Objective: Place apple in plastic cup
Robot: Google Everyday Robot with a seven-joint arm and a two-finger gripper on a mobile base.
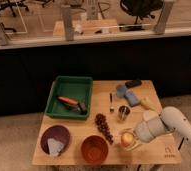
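Note:
The apple (126,139), yellow-orange with a reddish blush, sits low over the wooden table (159,150) near its front edge, right of centre. My gripper (131,138) reaches in from the right on the white arm and is shut on the apple. The pale plastic cup (150,115) stands just behind the arm, up and to the right of the apple, partly hidden by the wrist.
A dark grape bunch (103,126) lies left of the apple. A small steel cup (123,112) stands behind it. An orange bowl (94,148), a purple bowl (55,140), a green tray (71,96) and blue items (127,94) share the table.

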